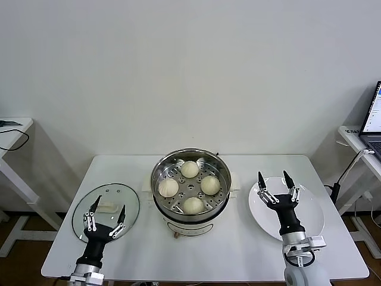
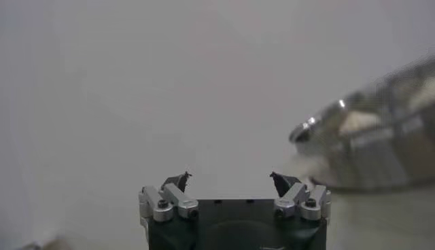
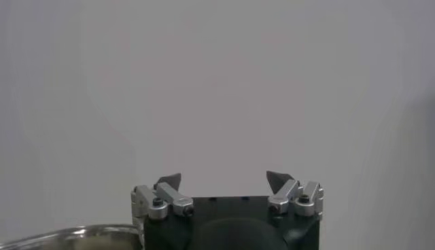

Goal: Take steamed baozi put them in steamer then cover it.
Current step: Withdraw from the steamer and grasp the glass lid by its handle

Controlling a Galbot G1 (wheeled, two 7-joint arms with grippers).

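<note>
Four steamed baozi (image 1: 189, 170) sit in the steamer (image 1: 221, 196); the cover (image 1: 128, 199) lies beside it. Left end effector (image 1: 109, 215) and right end effector (image 1: 275, 178) are spread, empty.

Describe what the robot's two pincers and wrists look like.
Both match. The left pincer and the right pincer each have a black body, silver metal linkages with visible screws, and two slim black pointed fingertips. A silver-grey wrist collar sits below each black body; the right wrist carries a black cable loop and a small grey block.

plain white wall (image 1: 190, 71), white table (image 1: 137, 250), side desks (image 1: 12, 134)
</note>
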